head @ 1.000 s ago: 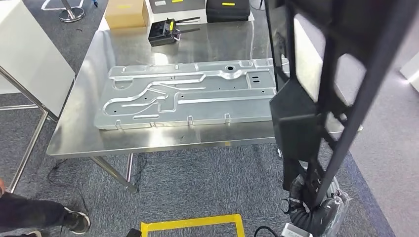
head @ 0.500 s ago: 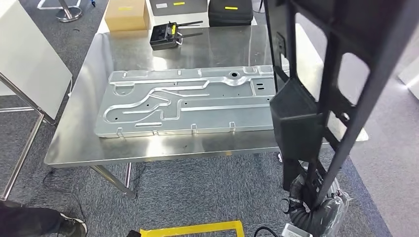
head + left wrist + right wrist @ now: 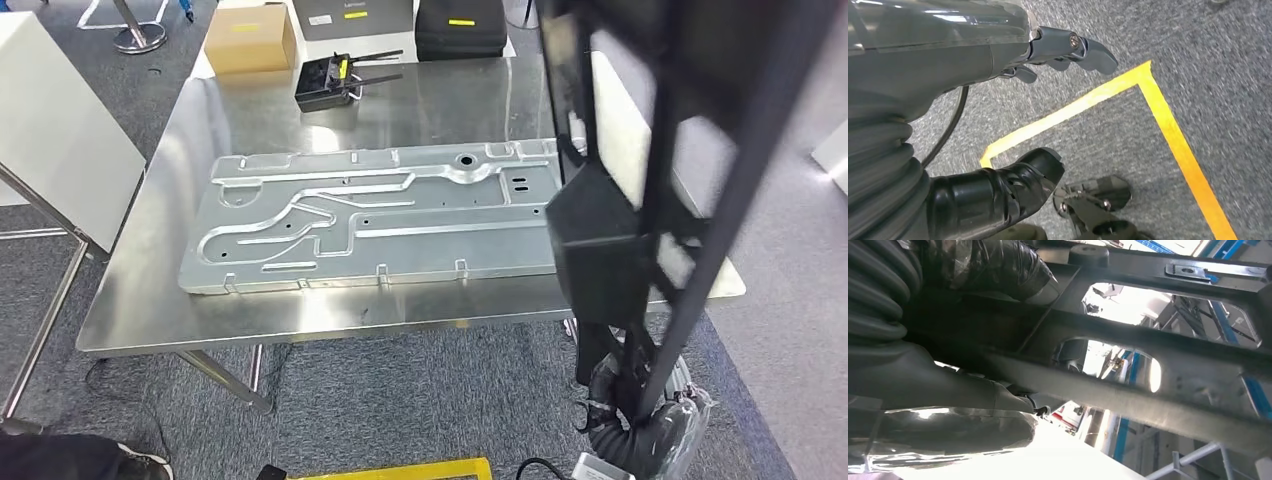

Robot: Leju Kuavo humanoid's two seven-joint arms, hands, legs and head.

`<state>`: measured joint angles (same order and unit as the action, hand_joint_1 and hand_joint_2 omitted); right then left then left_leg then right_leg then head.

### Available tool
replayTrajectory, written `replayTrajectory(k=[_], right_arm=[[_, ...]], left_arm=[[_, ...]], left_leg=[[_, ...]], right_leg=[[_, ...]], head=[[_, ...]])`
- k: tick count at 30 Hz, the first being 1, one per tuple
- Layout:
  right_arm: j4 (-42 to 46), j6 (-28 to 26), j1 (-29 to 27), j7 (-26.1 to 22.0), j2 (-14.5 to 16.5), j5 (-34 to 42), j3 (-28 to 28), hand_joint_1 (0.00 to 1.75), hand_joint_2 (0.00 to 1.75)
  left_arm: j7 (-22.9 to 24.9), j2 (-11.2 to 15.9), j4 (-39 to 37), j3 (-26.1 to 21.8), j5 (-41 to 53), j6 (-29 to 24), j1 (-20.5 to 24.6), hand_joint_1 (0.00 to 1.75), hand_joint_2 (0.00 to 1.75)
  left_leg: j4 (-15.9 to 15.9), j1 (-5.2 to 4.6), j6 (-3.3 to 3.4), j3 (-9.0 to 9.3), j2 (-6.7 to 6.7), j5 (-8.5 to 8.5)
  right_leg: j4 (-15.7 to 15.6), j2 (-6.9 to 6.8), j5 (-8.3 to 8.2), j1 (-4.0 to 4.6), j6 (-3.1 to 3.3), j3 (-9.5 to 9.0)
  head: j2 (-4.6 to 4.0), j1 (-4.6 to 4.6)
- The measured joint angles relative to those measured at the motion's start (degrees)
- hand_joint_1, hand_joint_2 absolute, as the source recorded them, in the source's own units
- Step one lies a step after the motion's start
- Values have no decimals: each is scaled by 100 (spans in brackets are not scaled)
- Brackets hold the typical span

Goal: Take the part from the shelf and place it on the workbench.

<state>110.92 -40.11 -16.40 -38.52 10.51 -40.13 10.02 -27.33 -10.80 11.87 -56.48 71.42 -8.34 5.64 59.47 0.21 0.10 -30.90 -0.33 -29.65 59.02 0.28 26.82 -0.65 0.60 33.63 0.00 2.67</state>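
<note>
You see the black frame part [image 3: 690, 150] standing tall on the right side of the head view, held up in front of the camera and tilted a little. It crosses over the right end of the steel desk [image 3: 140, 300] in the picture, but you cannot tell from here if it touches the desk or hangs above it. Its lower end goes down to the right hand [image 3: 640, 420], low on the right of that view, near the grey carpet floor [image 3: 400, 400].

In the right wrist view, the right hand [image 3: 943, 390] lies tight against the dark bars of the part [image 3: 1158, 360], with its grey thumb on one side and its taped cover on the other. The hand grips the part; the fingers themselves are hidden behind the bars.

In the left wrist view, the left hand [image 3: 1013, 115] hangs over the carpet floor [image 3: 1198, 60] near a yellow tape line [image 3: 1168, 125]. Its fingers [image 3: 1073, 47] and thumb are apart and it holds nothing.

On the desk lies a long silver metal panel [image 3: 370, 215], flat, with pressed grooves. Behind it stands a small black device with antennas [image 3: 330, 80]. Further back you see a cardboard box [image 3: 250, 40] and a black case [image 3: 460, 25].
</note>
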Motion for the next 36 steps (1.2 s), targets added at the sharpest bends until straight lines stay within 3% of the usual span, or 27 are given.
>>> replayTrajectory(k=[1,3,4,5,6,7,8,10,15,17,19,20,21,22,24,25,26,29,33,36], right_arm=[[1,0,2,-1,0,2,1,175,175],[-1,0,5,0,0,4,2,175,175],[-1,0,5,1,0,5,2,175,175],[-2,0,4,1,0,5,2,175,175],[-2,0,4,1,0,5,2,175,175],[-2,0,4,1,0,5,2,175,175],[-2,0,4,1,0,5,2,175,175],[-2,0,6,2,0,5,2,175,175],[1,0,10,4,0,5,2,175,175],[1,0,13,3,-1,4,2,175,175],[-1,0,8,4,-3,3,1,175,175],[-2,0,4,8,-5,3,0,175,175],[-2,0,1,10,-7,2,-1,175,175],[-2,0,1,13,-9,2,-2,175,175],[-2,0,4,15,-11,1,-2,175,175],[-2,-1,5,19,-11,1,-1,175,175],[-1,-1,3,22,-11,-1,-1,175,175],[-1,0,-12,31,-13,-13,1,175,175],[-2,0,-15,35,-13,-16,2,135,175],[-2,0,-15,38,-15,-15,3,136,175]], left_arm=[[-1,0,0,0,-6,11,3,0,175],[-1,-1,0,0,-21,38,-1,0,175],[-1,-1,0,0,-27,46,-7,0,175],[-1,-2,0,0,-30,47,-13,0,175],[-1,-2,0,0,-30,46,-18,0,175],[-1,-1,0,0,-30,46,-19,0,175],[-1,0,0,0,-30,45,-19,0,175],[-1,2,0,0,-30,45,-9,0,175],[-4,2,0,1,-23,31,-13,0,175],[-8,2,0,2,-10,29,-4,0,175],[-10,2,0,2,2,29,1,0,175],[-10,2,0,2,6,30,-2,0,175],[-10,2,0,2,8,30,-6,0,175],[-10,1,0,2,9,30,-10,0,175],[6,-4,0,2,10,15,-11,0,175],[29,-8,0,2,8,-9,-9,0,175],[54,-10,0,2,4,-38,-6,0,175],[101,-9,0,2,-16,-89,-3,0,175],[55,-9,0,3,-3,-44,-3,0,175],[25,-9,0,4,12,-45,-3,0,175]], left_leg=[[229,6,-31,-101,1,-128],[971,23,-78,-482,3,-453],[1322,31,-96,-682,3,-557],[1503,39,-107,-811,3,-549],[1466,45,-111,-836,4,-425],[1200,48,-106,-745,4,-204],[797,50,-91,-585,5,47],[134,30,-43,-293,3,315],[-138,26,123,-171,-1,323],[-187,41,192,-129,8,328],[-189,33,228,-115,14,308],[-188,30,233,-103,14,295],[-186,28,232,-84,11,280],[-185,28,225,-56,6,262],[-176,22,190,-1,-4,215],[-162,11,163,13,-8,189],[-144,-1,142,15,-8,166],[-136,-22,159,13,-2,143],[-185,-17,147,49,0,146],[-206,-14,127,62,0,144]], right_leg=[[-23,-9,3,-13,32,-27],[-34,-26,26,-11,77,-59],[-33,-28,38,-8,87,-68],[-31,-23,52,-6,91,-83],[-30,-16,68,-6,87,-104],[-29,-8,89,-7,76,-135],[-29,-1,114,-8,60,-172],[-16,4,161,11,7,-216],[58,1,251,12,-140,-200],[547,-3,510,0,-178,31],[1309,-5,803,-7,-202,451],[1556,-6,835,-9,-210,609],[1588,-6,748,-10,-209,666],[1389,-7,556,-10,-200,605],[623,-11,113,0,-152,278],[297,-11,-9,12,-126,136],[95,-8,-60,15,-109,56],[-10,17,-46,23,-95,32],[-6,19,-21,37,-56,25],[-3,19,-9,42,-34,17]], head=[[0,-1],[0,-5],[0,-4],[0,-5],[0,-5],[0,-5],[0,-5],[0,-4],[0,0],[0,3],[0,5],[0,5],[0,5],[0,5],[0,5],[0,4],[0,3],[0,0],[0,1],[0,2]])
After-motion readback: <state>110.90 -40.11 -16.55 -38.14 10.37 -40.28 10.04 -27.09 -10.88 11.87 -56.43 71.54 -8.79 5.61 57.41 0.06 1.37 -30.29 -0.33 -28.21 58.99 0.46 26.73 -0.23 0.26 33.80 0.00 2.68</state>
